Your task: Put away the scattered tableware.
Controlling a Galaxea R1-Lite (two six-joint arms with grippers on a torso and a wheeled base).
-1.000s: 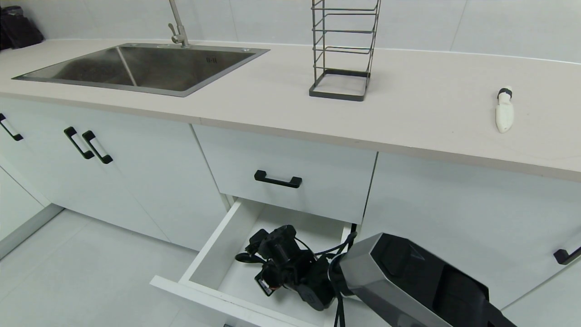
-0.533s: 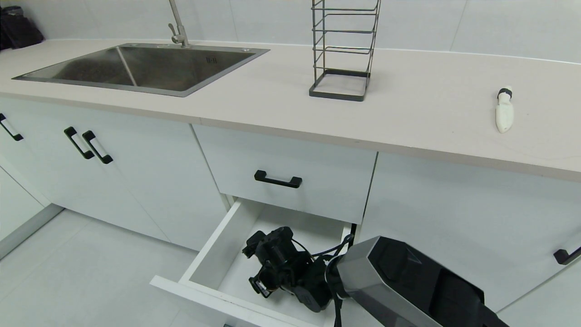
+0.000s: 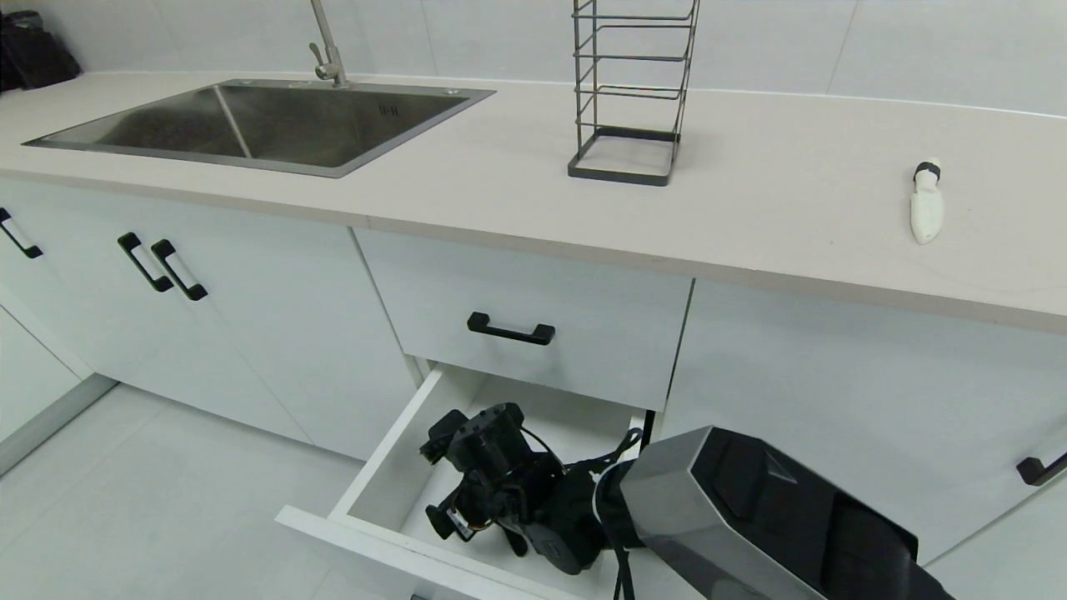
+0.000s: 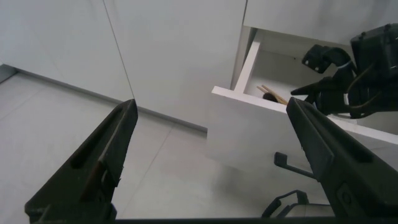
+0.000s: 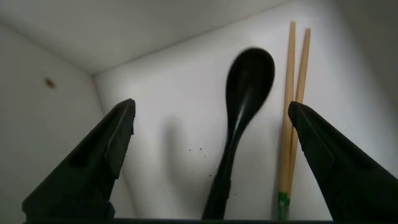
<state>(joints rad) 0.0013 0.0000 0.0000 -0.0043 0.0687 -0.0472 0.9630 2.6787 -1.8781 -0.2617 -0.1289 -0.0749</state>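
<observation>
My right gripper [image 5: 210, 104] hangs inside the open drawer [image 3: 392, 450], jaws spread wide and holding nothing. The black spoon [image 5: 249, 81] lies on the drawer floor beneath the gap between the jaws. The chopsticks [image 5: 295, 112] lie parallel just beside it, next to one finger. The drawer's side wall stands close by this gripper, and a shut drawer with a black handle [image 3: 510, 330] sits above it.

My left gripper [image 4: 211, 102] is likewise spread and empty, above grey floor tiles, near the drawer's front panel.

Above and well apart from both grippers is the pale counter [image 3: 750, 208]. On it stand a wire rack [image 3: 629, 92] and a white utensil with a black band [image 3: 927, 208], with a steel sink [image 3: 275, 125] and tap [image 3: 327, 46] set into it. A mark on the sink's far wall is too small to read. The cabinets are white and the wall is pale tile
</observation>
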